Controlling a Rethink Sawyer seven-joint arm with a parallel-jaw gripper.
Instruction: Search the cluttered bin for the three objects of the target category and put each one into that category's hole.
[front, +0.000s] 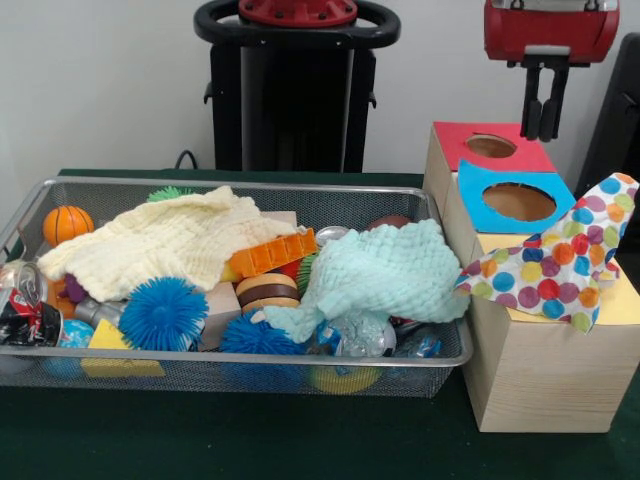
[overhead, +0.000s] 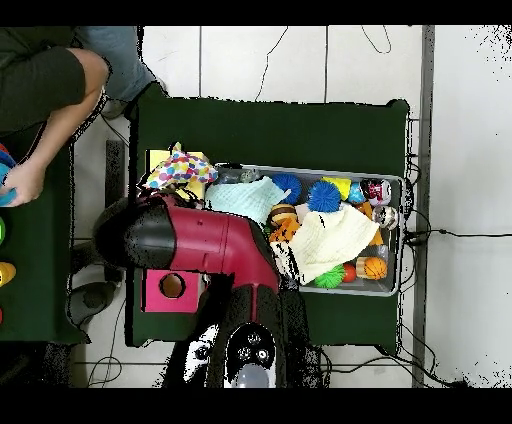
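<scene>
Polka-dot cloth (front: 560, 262) drapes over the wooden box (front: 545, 375); claw (front: 543, 128), clenched and empty, hangs above the blue panel.

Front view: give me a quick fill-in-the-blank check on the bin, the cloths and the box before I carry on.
1. The gripper hangs above the box's ____ panel.
2. The polka-dot cloth lies draped over the ____, outside the mesh bin.
3. The small basketball in the bin's corner is ____ in colour.
4. The hole nearer the polka-dot cloth sits in a ____ panel.

Missing words: blue; box; orange; blue
</scene>
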